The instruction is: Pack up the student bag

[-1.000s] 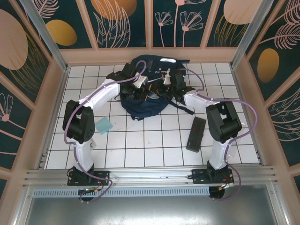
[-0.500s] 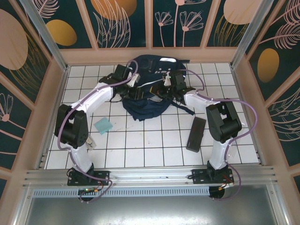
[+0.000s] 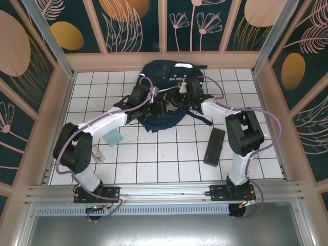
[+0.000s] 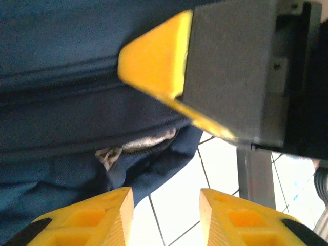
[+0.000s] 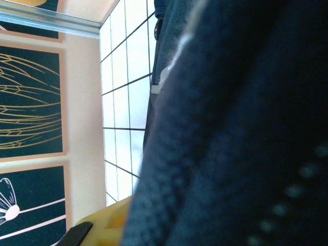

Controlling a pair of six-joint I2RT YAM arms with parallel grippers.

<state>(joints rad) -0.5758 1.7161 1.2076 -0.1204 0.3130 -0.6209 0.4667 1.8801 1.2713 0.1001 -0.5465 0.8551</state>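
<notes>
The navy student bag [image 3: 163,72] lies at the back middle of the tiled floor, its near part bunched up. In the left wrist view its dark fabric [image 4: 77,102] and a pale zip edge sit just past my left gripper [image 4: 165,202]. That gripper is open, with bare white tile between its yellow fingertips [image 4: 115,205]. From above, the left gripper [image 3: 155,104] is over the bag's middle. My right gripper [image 3: 180,91] is at the bag's right side, shut on a fold of bag fabric [image 5: 230,133]. The fold hides all but one of its yellow fingers [image 5: 102,225].
A black oblong case [image 3: 214,146] lies on the tiles right of centre. A small teal pad [image 3: 113,137] lies by the left arm. A yellow-tipped grey part of the other arm [image 4: 225,66] hangs close above my left fingers. Tall walls stand at the back and sides of the floor.
My left gripper has opened and moved right and a little nearer, over the bag's middle, its elbow swinging left. The right gripper has stayed shut on the bag.
</notes>
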